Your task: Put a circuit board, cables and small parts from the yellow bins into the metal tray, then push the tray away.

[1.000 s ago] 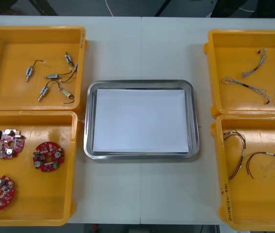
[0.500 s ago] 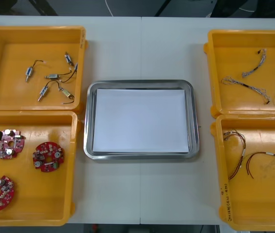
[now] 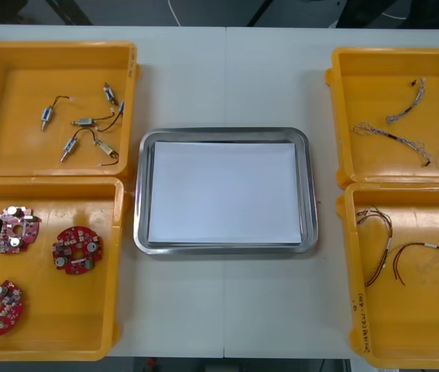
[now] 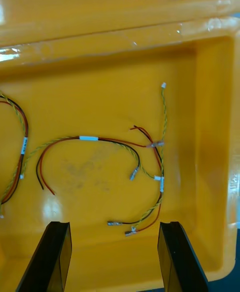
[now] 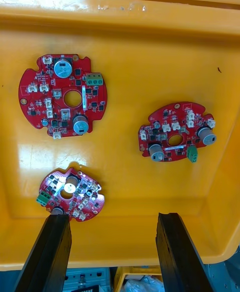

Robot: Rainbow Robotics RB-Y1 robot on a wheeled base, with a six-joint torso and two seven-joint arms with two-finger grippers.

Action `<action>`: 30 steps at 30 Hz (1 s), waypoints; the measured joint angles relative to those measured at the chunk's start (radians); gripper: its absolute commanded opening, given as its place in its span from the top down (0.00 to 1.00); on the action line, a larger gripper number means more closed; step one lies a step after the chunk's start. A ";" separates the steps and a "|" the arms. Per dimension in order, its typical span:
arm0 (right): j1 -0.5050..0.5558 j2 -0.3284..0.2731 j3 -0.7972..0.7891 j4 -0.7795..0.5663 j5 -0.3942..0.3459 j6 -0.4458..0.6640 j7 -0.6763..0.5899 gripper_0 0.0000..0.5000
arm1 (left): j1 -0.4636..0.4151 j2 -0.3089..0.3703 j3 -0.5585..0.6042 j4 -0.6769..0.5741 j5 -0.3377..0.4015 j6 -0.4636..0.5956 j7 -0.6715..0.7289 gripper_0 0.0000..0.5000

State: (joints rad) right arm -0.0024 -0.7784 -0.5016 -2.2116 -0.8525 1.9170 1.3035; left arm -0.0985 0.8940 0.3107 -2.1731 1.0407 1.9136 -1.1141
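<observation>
1. Light table (image 3: 227, 77): metal tray (image 3: 223, 133) at centre, white inside, none of the task's items in it. Yellow bins (image 3: 18, 70) stand at both sides.
2. Likely target, in my judgement: the round red circuit board (image 5: 70, 194) lying flat in the near left bin (image 3: 64, 325).
3. Left gripper (image 5: 112, 252): fingers (image 5: 172, 252) wide apart, holding nothing. The board sits just ahead of one finger, off the midline, so I would shift sideways before closing.
4. Right gripper (image 4: 112, 257): spread and unloaded over red and yellow cables (image 4: 100, 140). The left arm is nearer the boards.
</observation>
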 measured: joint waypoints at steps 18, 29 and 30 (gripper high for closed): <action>0.210 0.000 -0.048 -0.001 -0.046 -0.221 0.077 0.00 | 0.010 0.000 -0.031 0.000 -0.096 -0.033 0.000 0.00; 0.336 -0.009 -0.048 0.004 -0.074 -0.332 0.111 0.00 | 0.025 -0.045 -0.107 0.020 -0.239 -0.104 0.000 0.00; 0.342 -0.010 -0.048 0.007 -0.076 -0.346 0.111 0.00 | 0.025 -0.050 -0.111 0.027 -0.243 -0.113 0.000 0.00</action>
State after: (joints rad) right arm 0.3399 -0.7881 -0.5492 -2.2041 -0.9288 1.5712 1.4143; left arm -0.0731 0.8437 0.2000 -2.1463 0.7977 1.8004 -1.1141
